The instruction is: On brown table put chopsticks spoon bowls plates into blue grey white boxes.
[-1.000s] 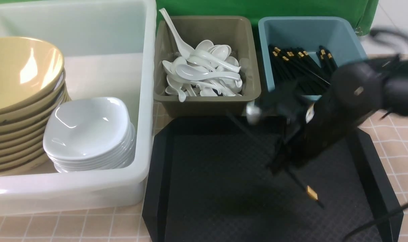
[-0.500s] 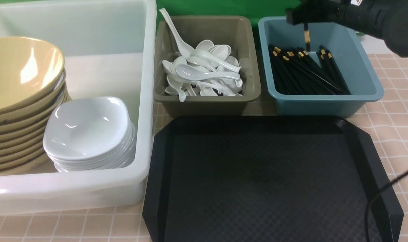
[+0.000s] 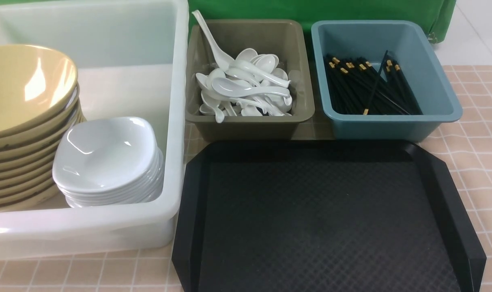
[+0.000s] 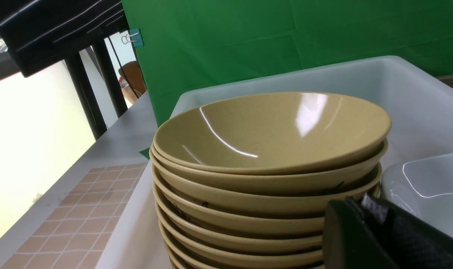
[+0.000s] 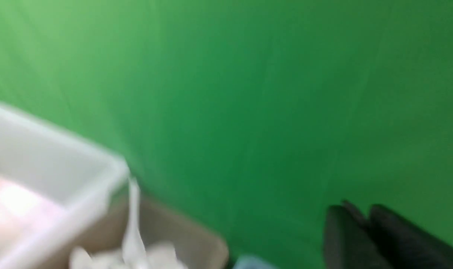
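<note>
Chopsticks (image 3: 367, 87) inside blue box (image 3: 440, 87); right end effector (image 5: 364, 235) elsewhere, blurred.

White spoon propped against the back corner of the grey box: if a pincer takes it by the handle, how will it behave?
The white spoon looks rigid, so it probably won't flex. Its glossy, thin handle may slip or swivel in a pinch. Its bowl end rests among the heaped spoons in the grey box, so lifting it could jostle neighbours; they look light and likely to shift.
</note>
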